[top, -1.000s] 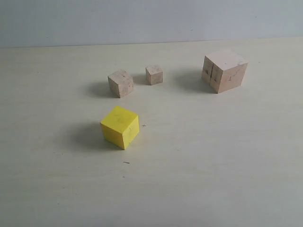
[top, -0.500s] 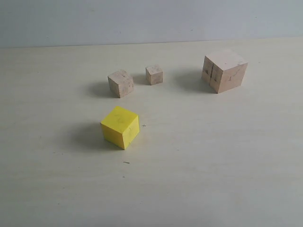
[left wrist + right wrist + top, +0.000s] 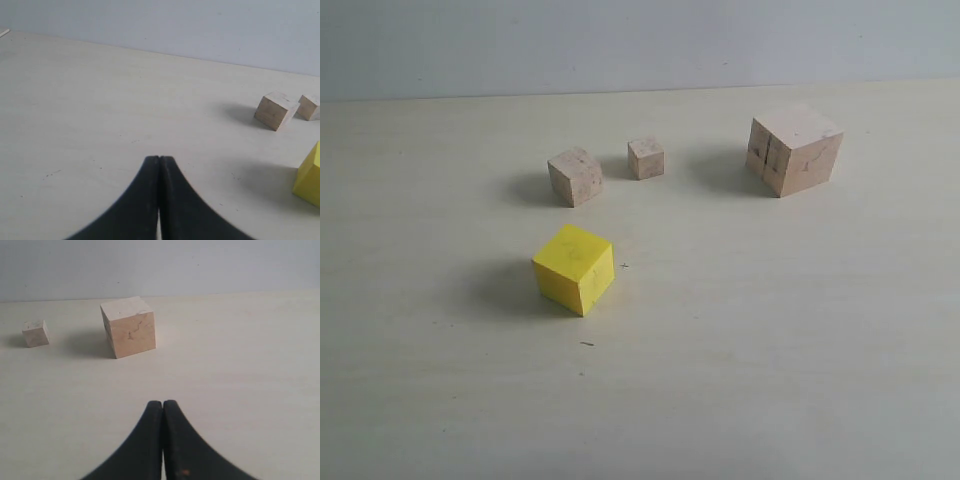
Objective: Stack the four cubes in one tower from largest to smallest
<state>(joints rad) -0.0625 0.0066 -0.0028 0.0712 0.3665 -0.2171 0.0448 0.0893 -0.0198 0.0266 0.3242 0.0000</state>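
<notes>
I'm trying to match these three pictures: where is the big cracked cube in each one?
Exterior view: large cube, back right.
Left wrist view: not in it.
Right wrist view: ahead of the right claw, beside the tiniest cube.
Shared landmark: the tiniest cube shows in all three.

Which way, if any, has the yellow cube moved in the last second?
No, it has not moved: the yellow cube keeps the same gap to the dark speck beside it.

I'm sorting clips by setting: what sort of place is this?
Probably a lab or test bench: a pale tabletop against a plain grey wall, with loose blocks set out, such as the yellow cube and the large cracked cube.
</notes>
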